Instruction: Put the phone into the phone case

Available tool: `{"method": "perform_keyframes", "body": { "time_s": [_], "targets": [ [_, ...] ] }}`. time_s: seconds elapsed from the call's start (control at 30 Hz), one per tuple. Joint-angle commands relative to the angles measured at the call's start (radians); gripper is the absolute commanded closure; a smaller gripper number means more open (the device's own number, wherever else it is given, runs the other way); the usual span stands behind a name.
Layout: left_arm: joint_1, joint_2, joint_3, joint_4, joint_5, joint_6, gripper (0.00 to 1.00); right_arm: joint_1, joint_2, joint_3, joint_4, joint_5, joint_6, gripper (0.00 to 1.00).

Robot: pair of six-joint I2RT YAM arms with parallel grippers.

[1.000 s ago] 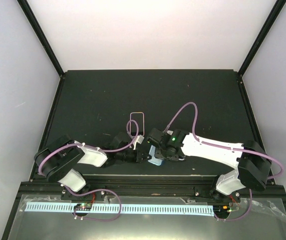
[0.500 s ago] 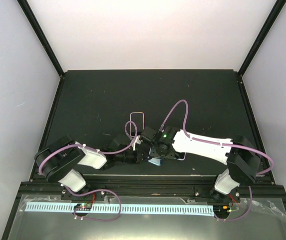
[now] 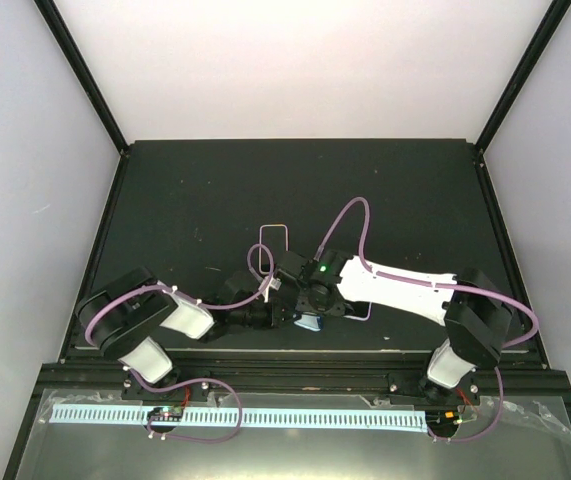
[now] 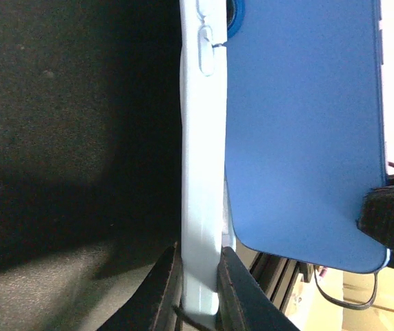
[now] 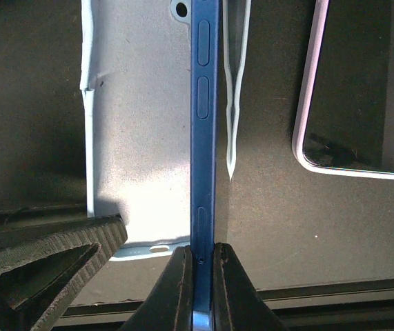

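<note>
Right claw [image 5: 195, 254] on phone [image 5: 203, 138] edge

Smooth matt blue phone [image 4: 300, 124] back; pale matt plastic phone case [image 5: 141, 138]; table [image 5: 31, 103] matt blk, speckled.

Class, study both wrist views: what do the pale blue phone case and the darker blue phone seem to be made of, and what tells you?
The phone case: probably soft silicone or rubbery plastic, matte; its thin side wall kinks and bows. The phone: rigid, perhaps hard plastic or coated metal, smooth satin; its edge runs straight with crisp buttons.
</note>
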Motion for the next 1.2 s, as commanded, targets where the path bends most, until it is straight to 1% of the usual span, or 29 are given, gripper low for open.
{"method": "perform_keyframes", "body": {
  "time_s": [0.0,0.33,0.53,0.73,0.93,1.17],
  "targets": [
    [-0.021,0.024,0.000,0.073,0.050,0.006,0.91,-0.017,0.050,0.033,0.110,0.074,0.020,0.99],
    [-0.026,0.032,-0.009,0.095,0.040,0.000,0.91,-0.033,0.051,0.056,0.072,0.080,0.044,0.99],
    [-0.029,0.031,-0.014,0.108,0.036,-0.008,0.91,-0.036,0.063,0.083,0.069,0.080,0.037,0.96],
    [-0.029,0.018,-0.017,0.100,0.032,-0.007,0.91,-0.036,0.092,0.062,0.051,0.076,0.037,0.96],
    [-0.029,0.016,-0.015,0.104,0.032,-0.009,0.91,-0.036,0.119,0.051,0.036,0.103,0.031,0.91],
    [-0.029,0.018,-0.016,0.106,0.033,-0.010,0.91,-0.036,0.158,0.050,0.041,0.102,0.003,0.89]
  ]
}}
